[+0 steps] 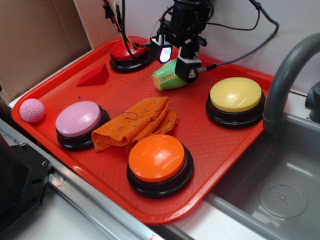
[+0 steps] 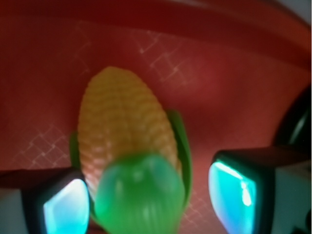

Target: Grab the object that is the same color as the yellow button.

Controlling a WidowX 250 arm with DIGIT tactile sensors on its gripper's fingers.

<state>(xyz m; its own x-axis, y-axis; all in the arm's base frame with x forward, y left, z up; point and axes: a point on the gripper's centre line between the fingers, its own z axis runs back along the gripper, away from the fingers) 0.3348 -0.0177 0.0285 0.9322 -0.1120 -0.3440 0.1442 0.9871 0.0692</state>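
The toy corn cob lies on its side on the red tray, green husk end toward the camera. In the wrist view the corn cob shows yellow kernels and a green husk end between the two glowing pads. My gripper is open and hangs over the corn, one finger on each side; in the wrist view the gripper has a gap on the right between the right pad and the corn. The pale-yellow button sits on a black base at the tray's right.
The red tray also holds an orange button, a pink button, a red button, an orange folded cloth and a red wedge. A pink ball lies at the left edge. A grey sink and faucet stand right.
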